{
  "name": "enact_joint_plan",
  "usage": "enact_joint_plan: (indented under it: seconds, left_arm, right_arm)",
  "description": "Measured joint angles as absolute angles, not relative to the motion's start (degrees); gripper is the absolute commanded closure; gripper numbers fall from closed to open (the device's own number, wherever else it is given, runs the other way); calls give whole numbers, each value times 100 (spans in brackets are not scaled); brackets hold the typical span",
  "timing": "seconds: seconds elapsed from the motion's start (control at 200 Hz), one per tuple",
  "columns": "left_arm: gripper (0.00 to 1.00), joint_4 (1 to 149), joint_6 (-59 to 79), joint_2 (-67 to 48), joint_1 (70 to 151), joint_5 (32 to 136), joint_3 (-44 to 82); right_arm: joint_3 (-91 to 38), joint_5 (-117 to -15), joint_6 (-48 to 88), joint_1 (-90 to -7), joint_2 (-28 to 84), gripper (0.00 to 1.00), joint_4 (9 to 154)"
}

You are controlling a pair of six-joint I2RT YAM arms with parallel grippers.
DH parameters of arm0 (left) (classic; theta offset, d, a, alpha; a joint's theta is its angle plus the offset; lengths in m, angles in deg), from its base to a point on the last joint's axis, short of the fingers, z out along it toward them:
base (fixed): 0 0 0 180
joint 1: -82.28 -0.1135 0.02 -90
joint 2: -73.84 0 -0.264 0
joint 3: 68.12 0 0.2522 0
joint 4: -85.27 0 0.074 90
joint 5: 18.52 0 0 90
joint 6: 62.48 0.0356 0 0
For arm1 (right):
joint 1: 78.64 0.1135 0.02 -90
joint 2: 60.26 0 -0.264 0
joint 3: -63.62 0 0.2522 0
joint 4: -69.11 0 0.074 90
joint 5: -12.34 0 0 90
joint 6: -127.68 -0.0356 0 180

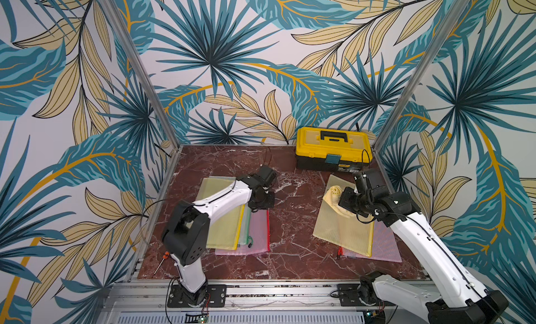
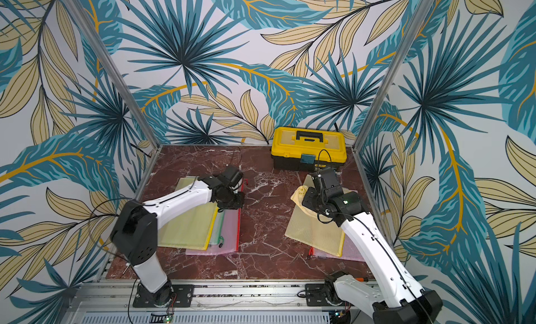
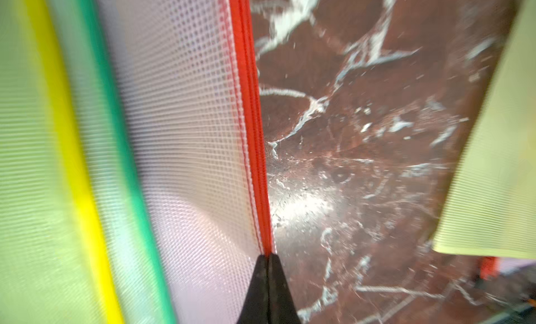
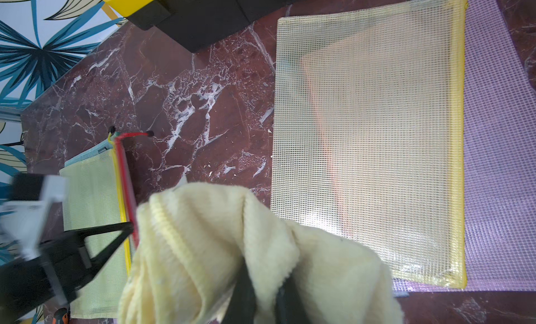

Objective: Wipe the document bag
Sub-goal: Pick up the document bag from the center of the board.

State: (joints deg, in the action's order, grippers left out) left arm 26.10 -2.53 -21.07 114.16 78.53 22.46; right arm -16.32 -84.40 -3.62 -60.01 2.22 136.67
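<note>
We see left end effector (image 3: 268,261) pinching the pink document bag (image 3: 188,134), right end effector (image 4: 264,299) buried in gripped cloth (image 4: 203,235), toolbox (image 1: 333,147) behind.

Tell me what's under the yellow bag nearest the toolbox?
A pink mesh bag lies under the yellow bag, poking out along one side. The rest is covered, so anything else beneath is hidden.

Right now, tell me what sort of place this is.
Probably a robot test cell, not a real room: aluminium frame posts, leaf-print wall panels, and two arms bolted to a rail before a marble-look tabletop.
</note>
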Motion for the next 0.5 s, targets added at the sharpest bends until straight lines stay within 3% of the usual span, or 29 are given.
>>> enact_joint_plan:
  seconds: [0.25,0.35,0.501]
  left_arm:
    - [100,2505,108,153,9718,8588,1990]
    - [100,2273,215,424,9331,8795,2019]
    - [100,2031,248,286,9357,9453,2334]
  right_arm:
    - [-1514,-8335,-366,-6001,222,100,13660]
    - [-1505,-8309,-366,-6001,222,100,13649]
    - [-1507,-8226,-366,-6001,222,100,13645]
